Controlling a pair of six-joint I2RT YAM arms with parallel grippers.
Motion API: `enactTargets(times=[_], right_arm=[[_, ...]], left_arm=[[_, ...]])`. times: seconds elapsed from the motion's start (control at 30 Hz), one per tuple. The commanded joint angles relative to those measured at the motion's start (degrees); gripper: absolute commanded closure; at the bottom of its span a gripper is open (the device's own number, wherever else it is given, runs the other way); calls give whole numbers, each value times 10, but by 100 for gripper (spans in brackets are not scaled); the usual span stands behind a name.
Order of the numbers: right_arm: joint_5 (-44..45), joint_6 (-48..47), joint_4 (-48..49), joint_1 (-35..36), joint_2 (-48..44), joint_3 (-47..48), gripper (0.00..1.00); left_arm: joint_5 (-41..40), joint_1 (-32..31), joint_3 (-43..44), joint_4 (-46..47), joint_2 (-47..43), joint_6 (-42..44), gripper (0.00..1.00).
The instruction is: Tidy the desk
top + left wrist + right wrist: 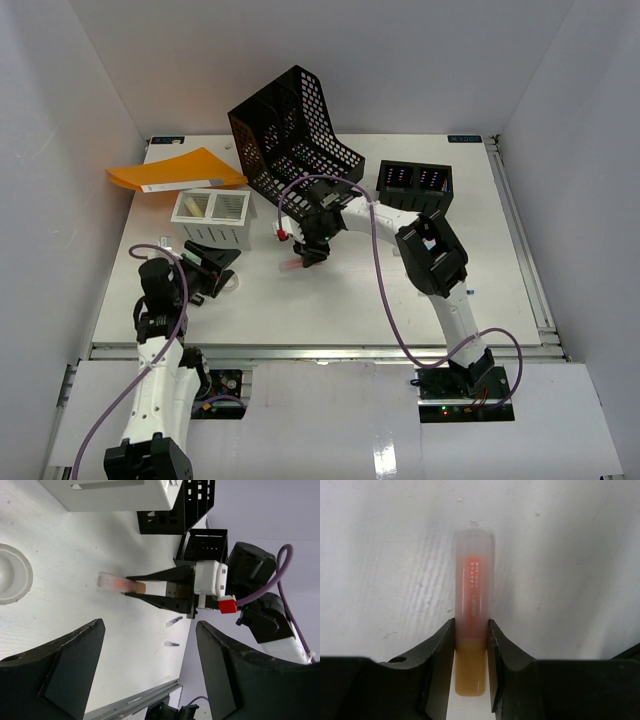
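My right hand (470, 630) pinches the highlighter (472, 575) on the desk (400, 300), left hand (150, 625) spread; next needs a steady lift.

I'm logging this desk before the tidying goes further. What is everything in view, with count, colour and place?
desk: one, white, under everything.
folder: one, orange, far left, sticking past the desk's left edge.
mesh file rack: one, black, far centre, tilted.
white box: one, white, with compartments, left side, just nearer than the folder.
black box: one, black, with compartments, far side, right of the rack.
highlighter: one, orange with a clear cap, centre of the desk.
round item: one, white, on the desk by the left arm; what it is cannot be told.
left gripper: one, black, open and empty, near left.
right gripper: one, black, closed on the highlighter.
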Motion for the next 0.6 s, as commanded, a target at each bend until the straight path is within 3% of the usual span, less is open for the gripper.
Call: enactTargets(times=[0.0,0.2,0.43,0.57], right_arm=[[-76,112,-12,3,-76,-34,92],[-140,208,0,-12,-150,-63,92],[-172,340,47,-39,-189,-80,92],[-177,400,120,-37,-222,-122,92]], left_arm=[[-44,-63,0,50,7,-40,16],[-172,-219,33,100,81,-63,16],[-238,-277,58,167,148,-74,16],[-253,-292,86,193,193,-77,17]])
